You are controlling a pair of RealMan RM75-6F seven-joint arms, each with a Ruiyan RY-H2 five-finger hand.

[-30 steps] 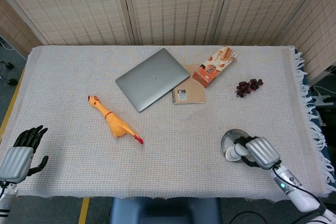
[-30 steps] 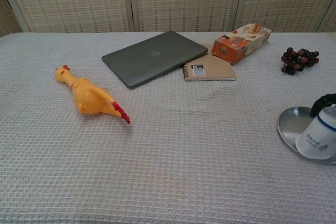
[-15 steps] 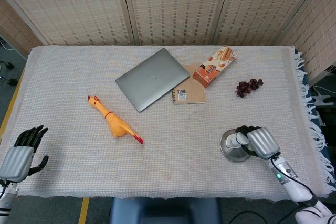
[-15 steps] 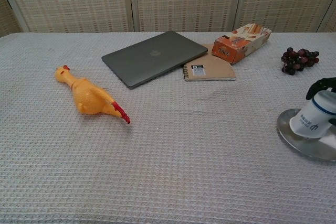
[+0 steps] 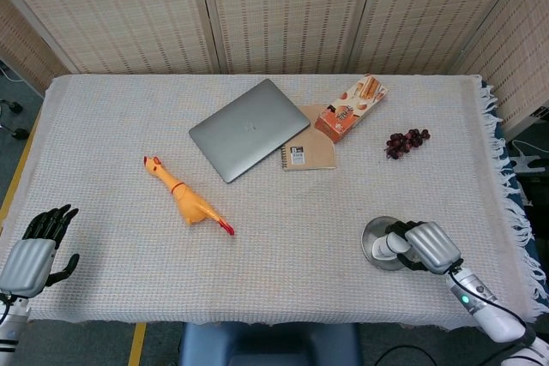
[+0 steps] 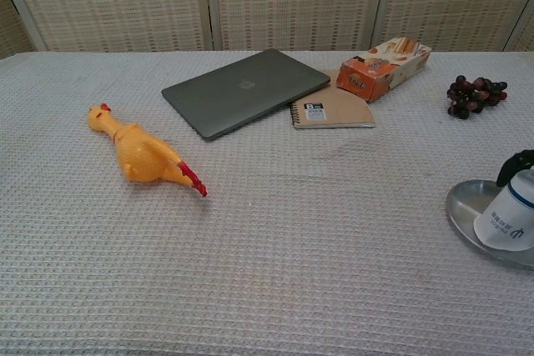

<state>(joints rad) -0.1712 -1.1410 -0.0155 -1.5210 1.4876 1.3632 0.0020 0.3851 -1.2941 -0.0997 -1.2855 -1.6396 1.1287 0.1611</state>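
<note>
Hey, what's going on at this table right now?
The robot's right hand grips a white paper cup, tilted on its side over a round metal plate near the table's front right. The left hand hovers above the front left edge, holding nothing, fingers apart. A rubber chicken, closed laptop, notebook, snack box and grapes lie untouched on the white cloth.

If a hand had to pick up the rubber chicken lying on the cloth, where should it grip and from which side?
Probably the fat belly of the chicken, taken from above with fingers across its width. It lies flat on the cloth, head toward the far left and red feet toward the near right; neck and feet are thin and likely floppy. Nothing crowds it. The left hand is nearer, open at the table's edge.
</note>
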